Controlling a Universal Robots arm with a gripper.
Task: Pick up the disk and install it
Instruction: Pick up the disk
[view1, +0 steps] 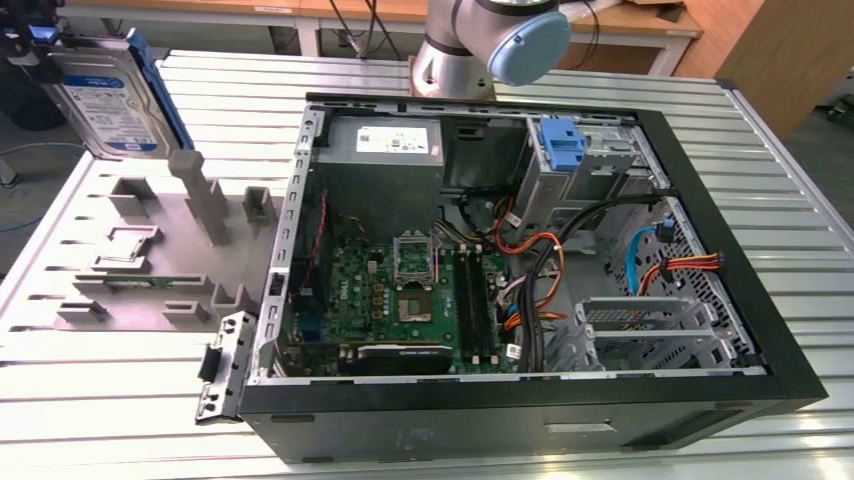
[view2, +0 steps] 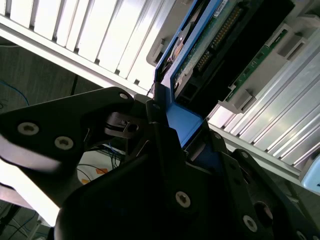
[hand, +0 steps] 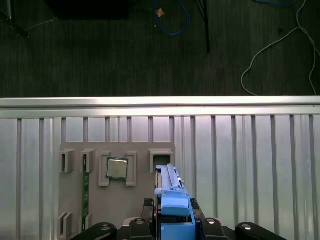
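Note:
The disk (view1: 114, 95), a silver hard drive with a white-and-blue label in a blue bracket, hangs upright in the air at the exterior view's far upper left. It is above the grey fixture plate (view1: 147, 290) and well outside the open computer case (view1: 507, 410). My gripper (view1: 34, 45) holds it from above and is shut on its blue bracket. In the second wrist view the disk (view2: 210, 55) shows its connector edge just past my gripper (view2: 182, 130). In the first wrist view the blue bracket of the disk (hand: 172, 200) sticks out from my gripper (hand: 172, 227).
Inside the case sit a grey power supply (view1: 384, 145), a blue latch piece with its metal cage (view1: 563, 145), a green motherboard (view1: 400, 290), cables and a bare metal bay (view1: 654, 330). The fixture plate (hand: 142, 200) holds a processor chip (hand: 117, 168) and a memory stick (hand: 85, 185). The table edge (hand: 160, 102) drops to the floor.

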